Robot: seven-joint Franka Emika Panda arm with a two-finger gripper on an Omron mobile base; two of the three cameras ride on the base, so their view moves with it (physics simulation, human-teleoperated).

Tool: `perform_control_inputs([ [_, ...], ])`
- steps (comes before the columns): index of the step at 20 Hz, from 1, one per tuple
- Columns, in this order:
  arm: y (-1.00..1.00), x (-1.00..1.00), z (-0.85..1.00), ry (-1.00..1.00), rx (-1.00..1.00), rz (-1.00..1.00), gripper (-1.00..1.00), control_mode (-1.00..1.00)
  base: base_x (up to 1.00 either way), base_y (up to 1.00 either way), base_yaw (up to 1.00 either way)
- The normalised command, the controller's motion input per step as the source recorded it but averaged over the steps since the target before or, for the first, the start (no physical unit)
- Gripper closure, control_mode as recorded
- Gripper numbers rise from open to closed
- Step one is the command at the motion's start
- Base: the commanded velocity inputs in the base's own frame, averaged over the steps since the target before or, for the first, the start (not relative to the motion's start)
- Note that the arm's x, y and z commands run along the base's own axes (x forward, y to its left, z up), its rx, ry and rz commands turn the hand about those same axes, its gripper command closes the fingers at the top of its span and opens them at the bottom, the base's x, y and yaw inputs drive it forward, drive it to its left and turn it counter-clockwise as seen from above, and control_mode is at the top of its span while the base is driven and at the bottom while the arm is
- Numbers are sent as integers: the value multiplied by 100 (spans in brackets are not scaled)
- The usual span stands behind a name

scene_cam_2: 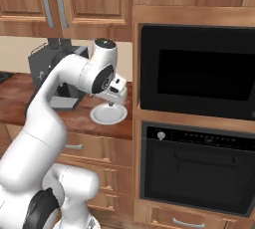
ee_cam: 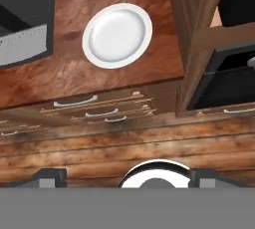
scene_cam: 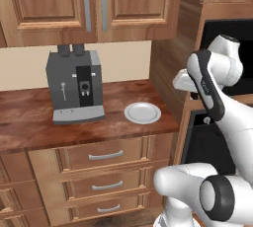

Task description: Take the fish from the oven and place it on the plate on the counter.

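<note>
Standing left of plate (scene_cam: 142, 113), coffee machine (scene_cam: 75, 87)

text: none legible | oven (scene_cam_2: 196, 168) control strip: faint marks, too small to read | coffee machine (scene_cam: 75, 85) front: no readable label or brand

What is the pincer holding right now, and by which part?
Nothing. The pincer is open, high over the counter edge, looking down at the bare plate; the oven door is closed.
</note>
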Motion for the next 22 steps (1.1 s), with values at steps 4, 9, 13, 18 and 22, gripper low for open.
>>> perform_control_inputs([
  [4, -100, 0, -28, 1, 24, -6, -100, -100, 0, 0, 0],
  [9, -91, -2, -18, 13, 17, -16, -100, -100, 0, 0, 0],
  [13, -94, 6, -8, 10, 6, -17, -100, -100, 0, 0, 0],
  [18, -100, 0, 0, 0, 14, -13, -100, -100, 0, 0, 0],
  [22, -96, -3, 0, -2, 13, -18, -100, -100, 0, 0, 0],
])
